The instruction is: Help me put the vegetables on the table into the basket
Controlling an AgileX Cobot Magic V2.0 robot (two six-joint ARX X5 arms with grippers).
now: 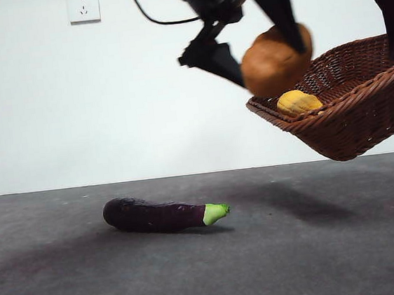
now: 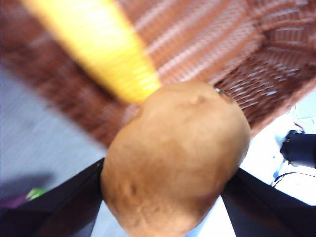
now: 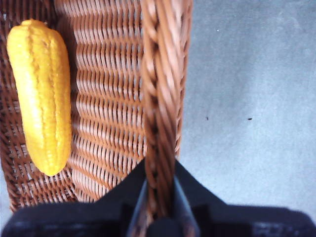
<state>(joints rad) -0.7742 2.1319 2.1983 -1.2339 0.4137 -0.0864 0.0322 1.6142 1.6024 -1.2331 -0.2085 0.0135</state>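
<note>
Nearest the front camera, the eggplant (image 1: 163, 214) lies on its side on the dark grey table (image 1: 320, 247), green stem end pointing right, free of any contact. A blurred corner of it also shows in the left wrist view.

Above and behind it, the left gripper (image 1: 264, 52) comes in from the top of the front view and is clamped on the potato (image 1: 276, 58). In the left wrist view the potato (image 2: 175, 158) fills the space between the two black jaws, which press on its opposite flanks and are spread to the potato's full width. The potato hangs in the air just at the lowered end of the basket (image 1: 362, 112), at or slightly over its rim; whether it touches the rim cannot be told.

The basket is off the table and tilted, its left end lower. The right gripper (image 3: 159, 197) is closed on the braided rim (image 3: 160, 98), one jaw on each side of the wall, with only the rim's thickness between them. The corn cob (image 3: 42, 96) lies inside the basket on the woven floor, beside the wall; in the front view its end (image 1: 299, 102) shows just over the lower rim.

Farthest back, a white wall socket (image 1: 83, 6) sits on the white wall. No readable brand, label or writing is visible on any item.
</note>
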